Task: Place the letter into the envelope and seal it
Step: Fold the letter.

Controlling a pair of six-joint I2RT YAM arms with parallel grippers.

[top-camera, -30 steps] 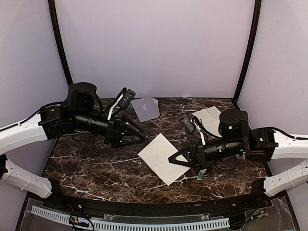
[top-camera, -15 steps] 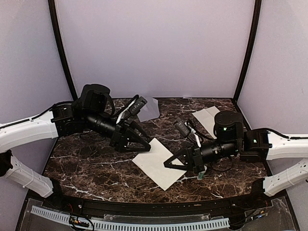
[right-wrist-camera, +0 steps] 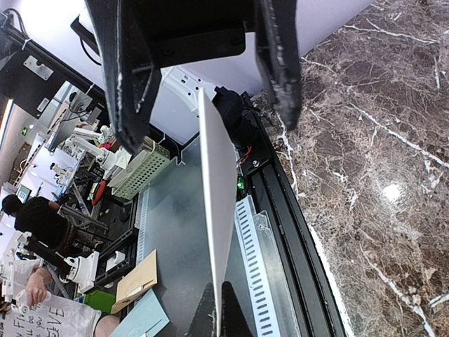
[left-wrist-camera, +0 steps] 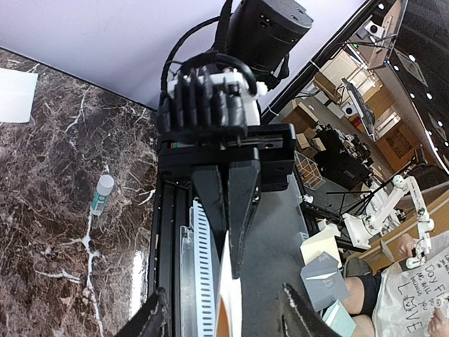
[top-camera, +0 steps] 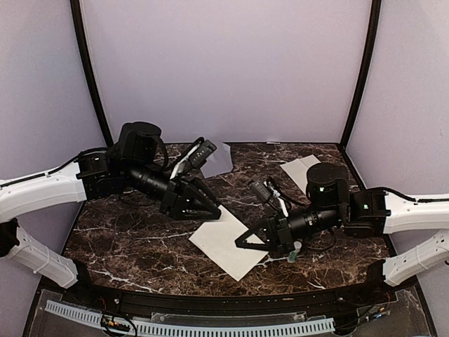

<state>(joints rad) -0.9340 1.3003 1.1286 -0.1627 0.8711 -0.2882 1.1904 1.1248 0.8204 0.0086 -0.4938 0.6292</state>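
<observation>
The letter [top-camera: 223, 242] is a cream sheet, open and flat, over the middle of the marble table [top-camera: 140, 242]. My right gripper [top-camera: 243, 246] is shut on its right edge; in the right wrist view the sheet [right-wrist-camera: 217, 203] runs edge-on out of the closed tips [right-wrist-camera: 223, 312]. My left gripper [top-camera: 213, 210] is at the sheet's far left corner, its jaws open on either side of the edge [left-wrist-camera: 235, 302] with a gap to each finger [left-wrist-camera: 154, 319]. The grey envelope [top-camera: 223, 160] lies at the back, partly hidden behind the left arm.
A second white paper [top-camera: 302, 170] lies at the back right. A glue stick [top-camera: 294, 254] lies just below the right gripper, also visible as the glue stick [left-wrist-camera: 100, 194] on the marble. Pale lavender walls close in the table.
The left gripper came forward and right to the sheet's corner and its jaws narrowed. The right gripper carried the sheet a little to the left.
</observation>
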